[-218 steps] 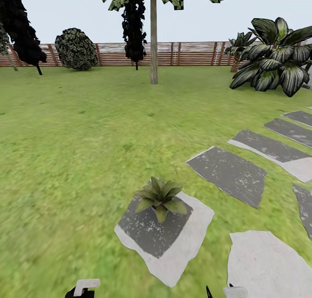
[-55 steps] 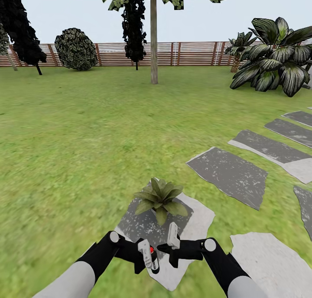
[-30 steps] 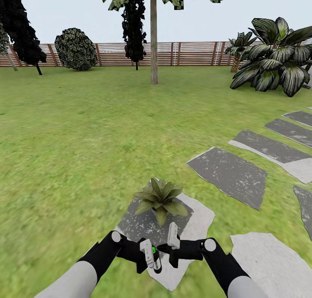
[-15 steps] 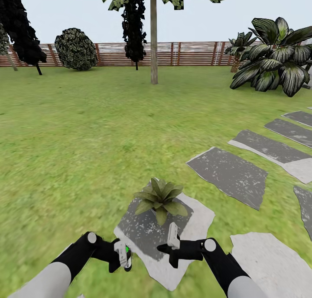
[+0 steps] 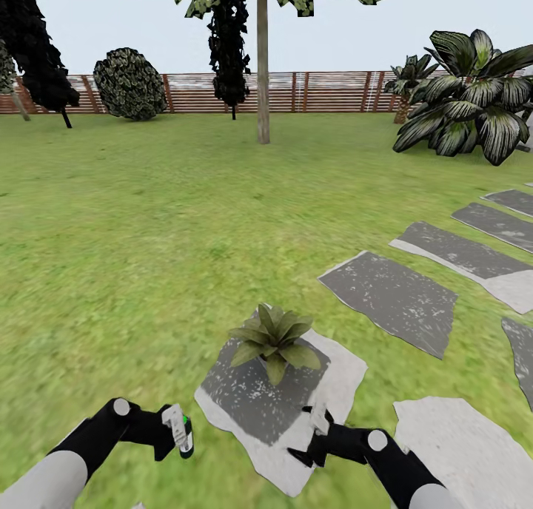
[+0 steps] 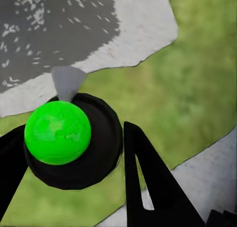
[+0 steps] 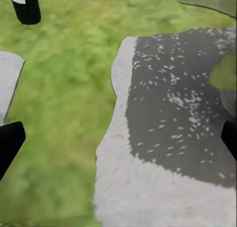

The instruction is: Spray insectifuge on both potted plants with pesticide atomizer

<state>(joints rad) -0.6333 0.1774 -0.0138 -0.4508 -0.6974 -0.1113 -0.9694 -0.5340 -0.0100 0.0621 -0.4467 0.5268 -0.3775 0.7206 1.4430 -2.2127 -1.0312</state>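
Spraying step: left hand (image 5: 180, 433) grasps the pesticide atomizer (image 5: 183, 432) over lawn, beside the potted plant (image 5: 275, 336) on its stepping stone (image 5: 326, 390); right hand (image 5: 314, 439) released; next, aim nozzle at leaves.

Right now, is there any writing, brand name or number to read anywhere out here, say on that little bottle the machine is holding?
None can be read.
The pesticide atomizer in the left gripper has a whitish patch, too small and blurred to tell whether it bears letters.
The wooden fence and stepping stone bear no signs.
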